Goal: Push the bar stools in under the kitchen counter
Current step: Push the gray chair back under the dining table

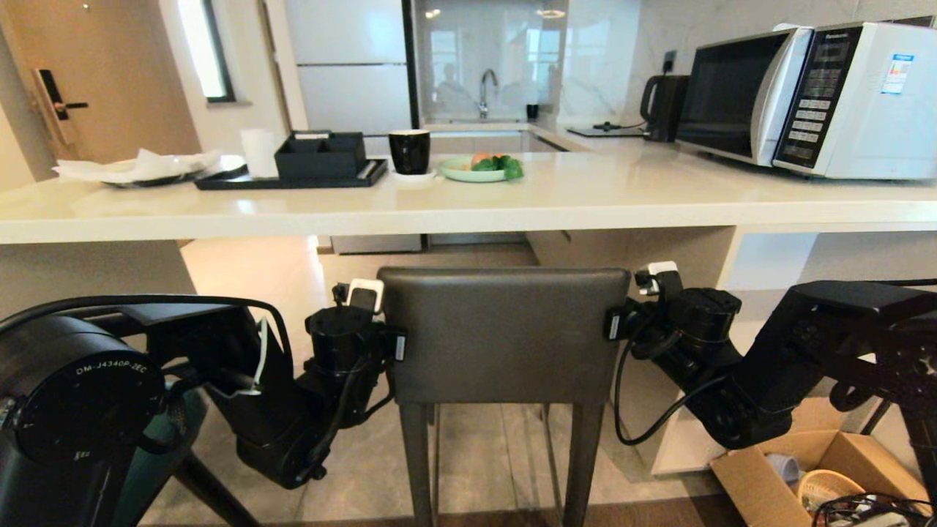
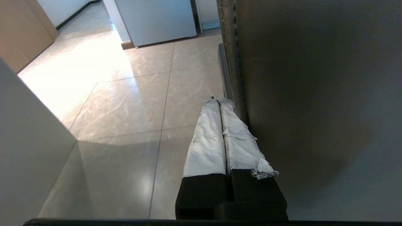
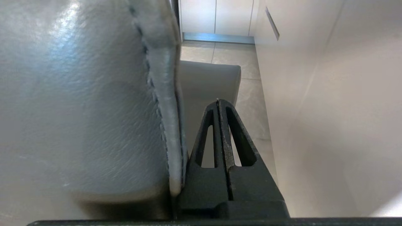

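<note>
The grey bar stool (image 1: 504, 333), square-backed and leather-covered, stands directly below the front edge of the kitchen counter (image 1: 468, 208), its backrest top just under the thick white slab and its grey legs on the tiled floor (image 2: 132, 94). The left gripper (image 2: 220, 102) lies pressed flat along the left edge of the backrest, its two white-wrapped fingers (image 2: 205, 141) closed together with nothing between them; in the head view the left wrist sits just beside that edge of the back. The right gripper (image 3: 218, 102) mirrors it on the other side, its black slotted fingers (image 3: 238, 138) shut tight against each other and empty, lying against the stitched right edge of the backrest with the stool's seat visible past the tips. A teal stool (image 1: 157, 454) shows only partly at the lower left, behind the left arm's motor housing, which reads "DM-J4340P-2EC". On the counter stand a white microwave (image 1: 805, 95) marked "Panasonic" with a sticker on its side too small to read, a black kettle (image 1: 662, 106), a black mug (image 1: 409, 151), a green plate of vegetables (image 1: 483, 168), and a black tray (image 1: 293, 176) holding a black organiser box. A cardboard box (image 1: 812, 468) sits on the floor at the lower right.
</note>
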Controlling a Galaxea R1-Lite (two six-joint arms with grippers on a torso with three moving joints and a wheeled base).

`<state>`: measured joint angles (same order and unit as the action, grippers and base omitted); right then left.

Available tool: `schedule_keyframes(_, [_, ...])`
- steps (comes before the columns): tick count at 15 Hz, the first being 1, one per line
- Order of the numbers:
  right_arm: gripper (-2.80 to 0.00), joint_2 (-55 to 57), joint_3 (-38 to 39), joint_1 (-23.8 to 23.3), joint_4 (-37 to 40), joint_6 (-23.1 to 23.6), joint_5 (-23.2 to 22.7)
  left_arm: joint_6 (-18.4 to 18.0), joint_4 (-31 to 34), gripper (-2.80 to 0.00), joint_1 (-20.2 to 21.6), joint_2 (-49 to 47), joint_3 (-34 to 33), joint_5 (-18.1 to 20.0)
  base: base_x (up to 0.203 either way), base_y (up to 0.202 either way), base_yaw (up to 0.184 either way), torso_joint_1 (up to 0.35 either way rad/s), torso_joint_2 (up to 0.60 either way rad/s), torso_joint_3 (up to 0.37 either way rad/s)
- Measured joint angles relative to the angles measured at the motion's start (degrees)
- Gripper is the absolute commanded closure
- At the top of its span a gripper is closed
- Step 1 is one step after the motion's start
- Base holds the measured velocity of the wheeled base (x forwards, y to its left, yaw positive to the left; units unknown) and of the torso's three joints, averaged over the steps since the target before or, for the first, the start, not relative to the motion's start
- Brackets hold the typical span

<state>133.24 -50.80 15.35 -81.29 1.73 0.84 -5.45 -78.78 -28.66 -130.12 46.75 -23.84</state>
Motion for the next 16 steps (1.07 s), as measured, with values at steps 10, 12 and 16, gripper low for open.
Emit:
schedule_keyframes(10, [0.00,-0.66,0.63,0.06,-0.11,-0.10,0.01,0.09,-3.94,0.00,-0.11,0.71,-1.61,0.84,0.081,0.000,0.001,0.003,0.00,0.001])
schedule_keyframes(12, [0.00,-1.01,0.94,-0.03,-0.02,-0.17,0.01,0.11,-5.90,0.00,0.30,1.52,-3.08,1.68,0.000,0.000,0.000,0.000,0.00,0.000])
schedule_keyframes(16, [0.00,-2.87,2.67,-2.91,-0.29,-0.55,-0.46,0.52,-8.81,0.00,3.79,6.07,-8.55,6.40,0.000,0.000,0.000,0.000,0.00,0.000])
